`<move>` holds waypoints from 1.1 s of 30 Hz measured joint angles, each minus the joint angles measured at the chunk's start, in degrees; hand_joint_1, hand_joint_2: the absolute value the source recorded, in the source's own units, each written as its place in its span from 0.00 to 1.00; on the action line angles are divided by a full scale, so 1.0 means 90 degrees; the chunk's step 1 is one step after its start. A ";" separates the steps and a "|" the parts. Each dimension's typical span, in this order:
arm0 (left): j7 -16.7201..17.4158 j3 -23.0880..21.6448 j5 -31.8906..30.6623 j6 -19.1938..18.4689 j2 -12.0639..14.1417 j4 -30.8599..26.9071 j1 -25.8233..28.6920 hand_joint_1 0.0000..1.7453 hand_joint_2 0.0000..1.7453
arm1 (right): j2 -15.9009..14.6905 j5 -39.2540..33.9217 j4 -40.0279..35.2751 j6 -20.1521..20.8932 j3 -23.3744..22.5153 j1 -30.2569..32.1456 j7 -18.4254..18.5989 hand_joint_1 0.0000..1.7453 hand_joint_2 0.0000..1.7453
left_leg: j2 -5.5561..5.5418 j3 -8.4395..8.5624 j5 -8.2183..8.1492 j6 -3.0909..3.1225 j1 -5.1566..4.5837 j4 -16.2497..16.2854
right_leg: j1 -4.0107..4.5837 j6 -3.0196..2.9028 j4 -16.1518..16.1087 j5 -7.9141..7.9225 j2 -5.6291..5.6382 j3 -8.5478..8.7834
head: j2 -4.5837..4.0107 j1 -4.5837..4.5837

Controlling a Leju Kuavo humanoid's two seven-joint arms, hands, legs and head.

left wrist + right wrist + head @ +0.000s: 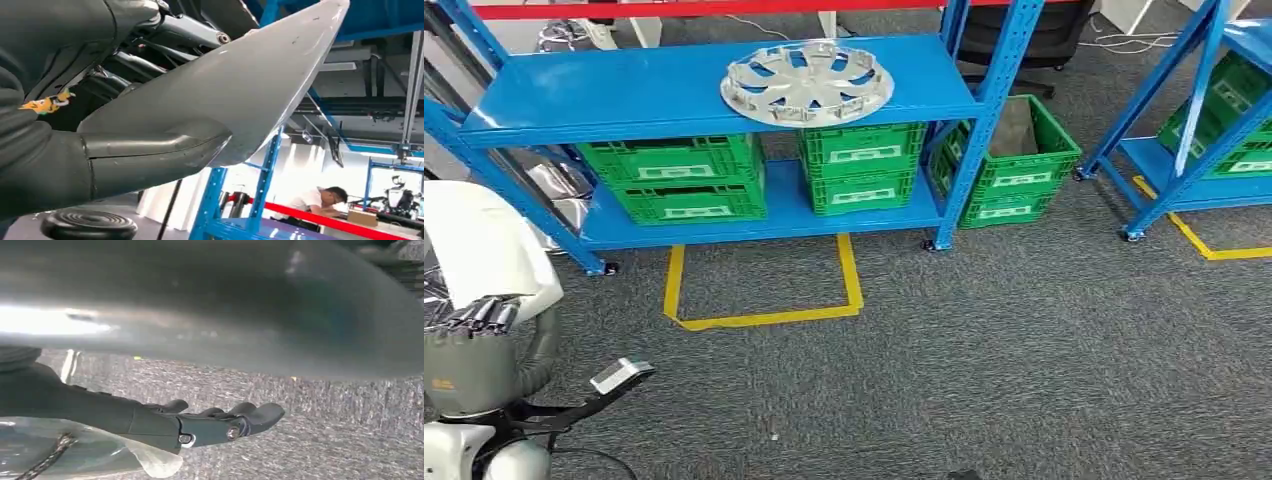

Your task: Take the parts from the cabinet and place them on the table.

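A silver wheel cover [807, 82] lies flat on the cabinet's top shelf [604, 95] at twelve o'clock — well ahead. The left hand [75, 160] grips a silver part [240, 85]; the right hand is empty.

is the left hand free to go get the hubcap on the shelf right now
Probably not. The left hand already grips a large silver panel, so it is occupied. The hubcap lies in the open on top of the blue shelf, across a stretch of carpet from the robot.
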 joint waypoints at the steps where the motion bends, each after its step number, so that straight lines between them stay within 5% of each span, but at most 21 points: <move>1: 0.0000 0.0002 0.0002 0.0000 -0.0002 0.0000 0.0012 1.00 1.00 | 0.0000 0.0010 0.0000 0.0002 0.0000 0.0004 0.0002 0.00 0.00 | 0.0002 0.0001 0.0107 -0.0012 0.0004 -0.0037 | 0.0009 -0.0037 0.0133 0.0076 0.0004 -0.0128 | 0.0000 0.0003; 4: 0.0000 0.0007 0.0005 0.0000 -0.0010 0.0000 0.0032 1.00 1.00 | 0.0002 0.0027 0.0000 0.0002 0.0000 0.0050 0.0007 0.00 0.00 | -0.0027 -0.0058 0.0322 -0.0091 0.0003 -0.0139 | 0.0007 -0.0104 0.0120 0.0216 -0.0007 -0.0315 | 0.0000 0.0010; 5: 0.0000 0.0015 0.0007 0.0000 -0.0010 0.0002 0.0032 1.00 1.00 | 0.0005 0.0032 0.0000 0.0000 0.0000 0.0043 0.0005 0.00 0.00 | -0.0033 -0.0160 -0.0015 -0.0139 0.0025 -0.0002 | -0.0022 -0.0162 0.0117 0.0294 -0.0041 -0.0306 | 0.0000 0.0000; 7: 0.0000 0.0027 0.0012 0.0000 -0.0007 0.0005 0.0035 1.00 1.00 | 0.0007 0.0046 0.0000 0.0005 0.0000 0.0043 0.0002 0.00 0.00 | -0.0035 -0.0419 -0.0924 -0.0199 0.0056 0.0996 | -0.0013 -0.0241 0.0146 0.0438 -0.0051 -0.0495 | 0.0000 -0.0041; 8: 0.0000 0.0029 0.0019 0.0000 -0.0010 0.0015 0.0036 1.00 1.00 | 0.0007 0.0051 0.0000 0.0010 0.0000 0.0041 0.0002 0.00 0.00 | -0.0035 -0.0519 -0.1194 -0.0207 0.0058 0.1547 | -0.0009 -0.0242 0.0173 0.0503 -0.0056 -0.0593 | 0.0000 -0.0036; 10: 0.0000 0.0032 0.0019 0.0000 -0.0010 0.0039 0.0038 1.00 1.00 | 0.0005 0.0051 0.0000 0.0007 0.0002 0.0034 0.0002 0.00 0.00 | -0.0036 -0.0442 -0.1117 -0.0194 0.0057 0.1981 | 0.0001 -0.0246 0.0245 0.0612 -0.0063 -0.0817 | 0.0000 -0.0044; 11: 0.0000 0.0032 0.0019 0.0000 -0.0010 0.0041 0.0038 1.00 1.00 | 0.0007 0.0051 0.0000 0.0007 0.0000 0.0033 0.0002 0.00 0.00 | -0.0036 -0.0242 -0.0921 -0.0170 0.0056 0.1811 | 0.0005 -0.0245 0.0284 0.0656 -0.0063 -0.0921 | 0.0000 -0.0041; 13: 0.0000 0.0034 0.0027 0.0000 -0.0010 0.0046 0.0034 1.00 1.00 | 0.0005 0.0053 0.0000 0.0005 0.0000 0.0033 0.0002 0.00 0.00 | -0.0046 0.0472 -0.0635 -0.0083 0.0048 0.0881 | 0.0020 -0.0237 0.0330 0.0736 -0.0048 -0.1066 | 0.0000 -0.0046; 15: -0.0002 0.0053 0.0036 0.0000 -0.0007 0.0046 0.0019 1.00 1.00 | 0.0017 0.0075 0.0000 0.0007 0.0000 0.0026 -0.0005 0.00 0.00 | -0.0078 0.1016 -0.0815 0.0000 0.0014 -0.0019 | 0.0056 -0.0195 0.0365 0.0811 -0.0048 -0.1161 | 0.0000 -0.0031; 18: -0.0002 0.0085 0.0049 0.0000 -0.0007 0.0051 0.0024 1.00 1.00 | 0.0017 0.0080 0.0000 0.0024 0.0002 0.0030 -0.0010 0.00 0.00 | -0.0079 0.0940 -0.0743 0.0043 -0.0033 -0.0084 | 0.0007 -0.0059 0.0326 0.0990 -0.0047 -0.1254 | 0.0000 -0.0034; 19: -0.0002 0.0087 0.0051 0.0000 -0.0010 0.0056 0.0022 1.00 1.00 | 0.0017 0.0078 0.0000 0.0022 0.0000 0.0038 -0.0012 0.00 0.00 | -0.0042 0.0935 -0.0692 0.0079 0.0035 -0.0212 | 0.0026 -0.0031 0.0346 0.0937 -0.0044 -0.1310 | 0.0000 -0.0041; 20: -0.0010 0.0099 0.0051 0.0000 0.0000 0.0058 0.0013 1.00 1.00 | 0.0017 0.0080 0.0000 0.0019 0.0000 0.0040 -0.0012 0.00 0.00 | -0.0018 0.0891 -0.0627 0.0104 0.0021 -0.0201 | 0.0021 -0.0005 0.0464 0.0707 -0.0031 -0.1381 | 0.0000 -0.0020; 22: -0.0041 0.0112 0.0058 0.0000 -0.0017 0.0063 0.0013 1.00 1.00 | 0.0017 0.0092 0.0000 0.0017 0.0000 0.0038 -0.0012 0.00 0.00 | -0.0008 0.0741 -0.0518 0.0167 0.0006 -0.0169 | 0.0005 0.0027 0.1393 -0.0007 -0.0024 -0.1672 | 0.0000 0.0015; 24: -0.0068 0.0134 0.0058 0.0000 -0.0017 0.0083 0.0013 1.00 1.00 | 0.0017 0.0112 0.0000 0.0015 0.0000 0.0033 -0.0012 0.00 0.00 | 0.0011 0.0568 -0.0426 0.0181 -0.0022 -0.0102 | 0.0005 0.0051 0.2285 -0.0378 -0.0022 -0.1876 | 0.0000 0.0007; 26: -0.0080 0.0138 0.0061 0.0000 -0.0019 0.0104 0.0012 1.00 1.00 | 0.0017 0.0119 0.0000 0.0015 0.0000 0.0036 -0.0012 0.00 0.00 | 0.0014 0.0387 -0.0334 0.0179 -0.0044 -0.0036 | 0.0006 0.0036 0.2166 -0.0149 -0.0022 -0.1615 | 0.0000 0.0010; 28: -0.0090 0.0148 0.0068 0.0000 -0.0019 0.0112 0.0010 1.00 1.00 | 0.0017 0.0134 0.0000 0.0015 0.0002 0.0022 -0.0012 0.00 0.00 | 0.0008 0.0217 -0.0218 0.0165 -0.0056 0.0012 | 0.0021 -0.0022 0.1198 0.0273 -0.0022 -0.0925 | 0.0000 0.0007; 30: -0.0112 0.0163 0.0068 0.0000 -0.0022 0.0112 0.0000 1.00 1.00 | 0.0017 0.0155 0.0000 0.0012 0.0002 -0.0030 -0.0015 0.00 0.00 | -0.0006 0.0089 -0.0088 0.0101 -0.0079 0.0051 | 0.0079 -0.0096 0.0142 0.0125 -0.0024 -0.0213 | 0.0000 0.0012; 33: -0.0197 0.0177 0.0075 0.0000 -0.0044 0.0124 -0.0023 1.00 1.00 | 0.0017 0.0170 0.0000 0.0005 0.0002 -0.0038 -0.0015 0.00 0.00 | 0.0007 0.0080 0.0110 -0.0003 -0.0027 -0.0024 | 0.0125 -0.0155 0.0219 0.0265 -0.0015 -0.0438 | 0.0002 0.0039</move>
